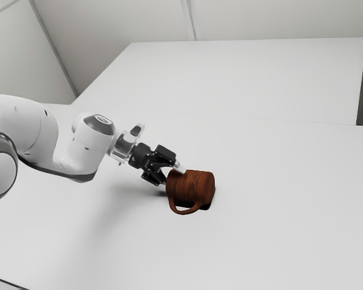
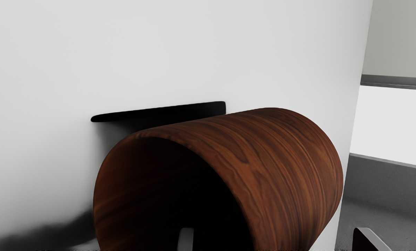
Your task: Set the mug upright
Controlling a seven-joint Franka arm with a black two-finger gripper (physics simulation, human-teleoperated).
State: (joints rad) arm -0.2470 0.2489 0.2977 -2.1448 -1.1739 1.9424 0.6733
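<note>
Lying on its side on the white table [image 1: 278,199], the mug [image 1: 196,186] turns its mouth toward your gripper [image 1: 172,176]. You have its fingers [image 2: 186,240] spread, one inside the mouth, the other outside the mug's wall.

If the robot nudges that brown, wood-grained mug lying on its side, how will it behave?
The brown, wood-grained mug would probably roll on its round side until its loop handle likely caught the white table. Its undented wall suggests it should stay stiff.
</note>
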